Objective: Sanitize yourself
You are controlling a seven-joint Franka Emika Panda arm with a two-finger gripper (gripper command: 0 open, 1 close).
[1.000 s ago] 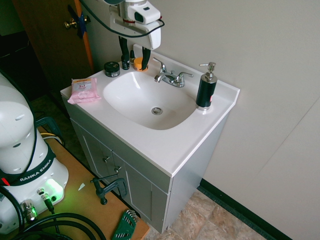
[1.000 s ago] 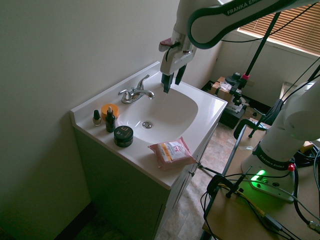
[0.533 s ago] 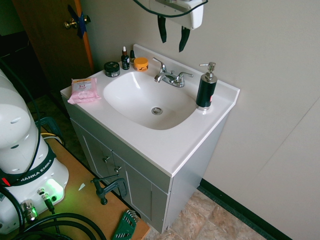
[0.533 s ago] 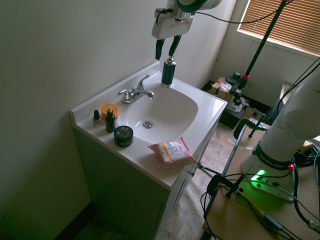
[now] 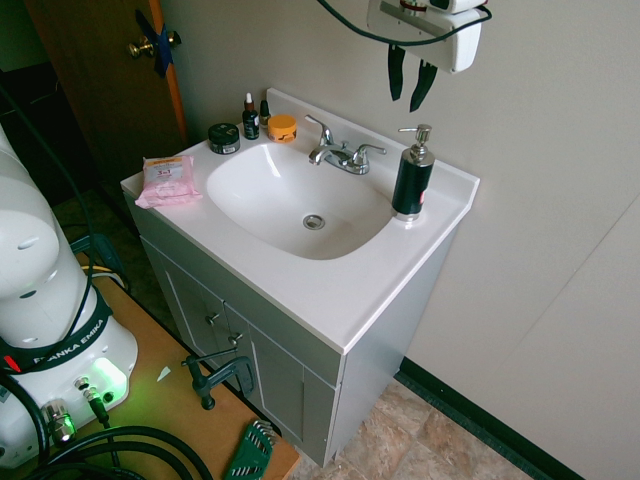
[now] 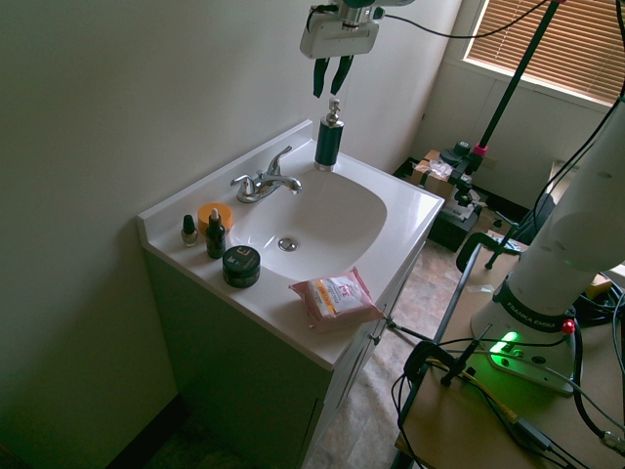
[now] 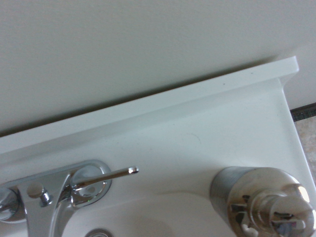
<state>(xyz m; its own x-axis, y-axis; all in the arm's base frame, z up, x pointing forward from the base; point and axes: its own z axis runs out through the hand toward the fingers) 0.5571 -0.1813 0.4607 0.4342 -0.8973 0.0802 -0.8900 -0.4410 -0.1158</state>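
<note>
I am the white arm; my base (image 5: 50, 330) lettered "FRANKA EMIKA" stands on a wooden table beside the vanity and shows again as base (image 6: 547, 283). My gripper (image 5: 410, 84) hangs high in the air, just above and slightly left of the black pump bottle (image 5: 412, 180) with a silver head. From the other side, the gripper (image 6: 331, 76) is directly over the pump bottle (image 6: 328, 142), apart from it. The two dark fingers (image 5: 396, 72) stand a wide gap apart with nothing between them. The wrist view looks down on the bottle's silver head (image 7: 264, 202).
The white sink (image 5: 345, 290) has a chrome faucet (image 5: 340, 155) at the back wall. A pink wipes pack (image 5: 167, 180), a black jar (image 5: 224, 138), dropper bottles (image 5: 250, 118) and an orange tin (image 5: 282, 127) sit on its left side. A wall rises right behind.
The gripper rose from the sink's back left corner and swung right along the wall to above the pump bottle. Its fingers have drawn closer together.
</note>
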